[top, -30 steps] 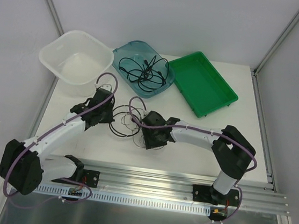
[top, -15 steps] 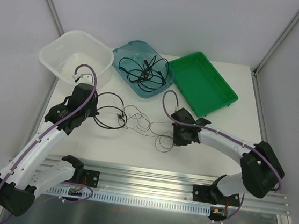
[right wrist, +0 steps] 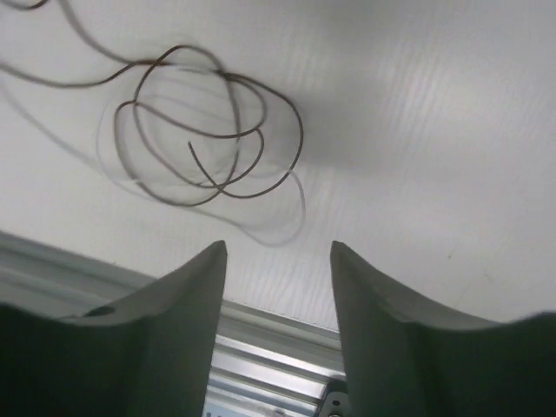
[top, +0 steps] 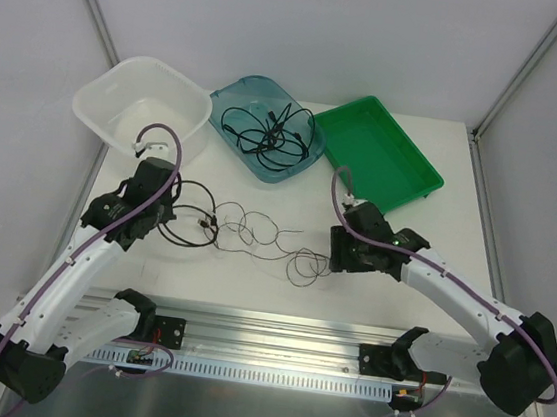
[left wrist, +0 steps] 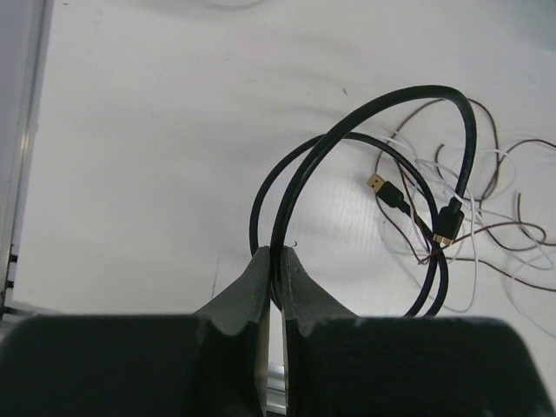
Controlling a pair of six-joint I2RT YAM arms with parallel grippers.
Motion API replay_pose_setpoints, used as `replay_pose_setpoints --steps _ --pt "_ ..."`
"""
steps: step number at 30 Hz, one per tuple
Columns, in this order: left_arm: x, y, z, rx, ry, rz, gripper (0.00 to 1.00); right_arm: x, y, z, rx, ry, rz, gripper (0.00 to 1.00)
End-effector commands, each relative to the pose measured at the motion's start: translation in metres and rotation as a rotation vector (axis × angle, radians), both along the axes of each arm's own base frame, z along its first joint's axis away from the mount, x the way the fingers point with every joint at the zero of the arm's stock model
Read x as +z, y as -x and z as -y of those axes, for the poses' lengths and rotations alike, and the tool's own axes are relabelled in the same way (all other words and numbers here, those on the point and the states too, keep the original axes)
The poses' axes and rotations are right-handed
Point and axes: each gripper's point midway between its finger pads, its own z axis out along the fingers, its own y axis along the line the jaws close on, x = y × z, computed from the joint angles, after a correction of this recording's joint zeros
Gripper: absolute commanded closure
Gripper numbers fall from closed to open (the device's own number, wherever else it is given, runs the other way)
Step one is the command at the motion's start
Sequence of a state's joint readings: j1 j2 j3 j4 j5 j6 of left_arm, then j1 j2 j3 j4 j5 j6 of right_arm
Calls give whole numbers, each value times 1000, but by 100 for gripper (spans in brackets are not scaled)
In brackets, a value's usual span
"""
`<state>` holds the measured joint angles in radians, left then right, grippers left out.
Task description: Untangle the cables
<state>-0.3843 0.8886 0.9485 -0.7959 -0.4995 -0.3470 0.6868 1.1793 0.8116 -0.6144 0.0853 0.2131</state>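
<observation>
My left gripper (left wrist: 275, 259) is shut on a thick black cable (left wrist: 373, 143) that loops on the white table, its gold USB plug (left wrist: 375, 182) lying inside the loop. In the top view the left gripper (top: 161, 213) holds this black loop (top: 188, 224) at the left. A thin dark brown cable (top: 260, 235) trails from it to the right and ends in a small coil (top: 306, 267). My right gripper (top: 332, 259) is open and empty just right of that coil. In the right wrist view the gripper (right wrist: 278, 254) hovers near the brown coil (right wrist: 208, 130).
A teal tray (top: 233, 95) at the back holds more tangled black cables (top: 265, 129). A green tray (top: 380, 155) stands at the back right and a white basin (top: 144, 105) at the back left. A metal rail (top: 295, 331) runs along the near edge.
The left gripper pulled the black cable left and the right arm swung right. The tangle has spread into a long line. The right gripper now stands open beside the brown coil.
</observation>
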Motion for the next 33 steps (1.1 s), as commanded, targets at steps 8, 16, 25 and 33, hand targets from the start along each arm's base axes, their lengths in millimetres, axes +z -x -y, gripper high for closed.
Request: replay_pose_setpoints --steps 8,16,25,33 --pt "24 7 60 -227 271 44 100 102 2 -134 388 -333 265 31" --pt "31 14 71 -298 308 55 100 124 -7 -216 635 -473 341 31" --pt "40 20 72 -330 325 86 100 96 -8 -252 782 -506 316 34" --pt "47 22 74 -343 336 110 100 80 -10 -264 813 -518 304 51"
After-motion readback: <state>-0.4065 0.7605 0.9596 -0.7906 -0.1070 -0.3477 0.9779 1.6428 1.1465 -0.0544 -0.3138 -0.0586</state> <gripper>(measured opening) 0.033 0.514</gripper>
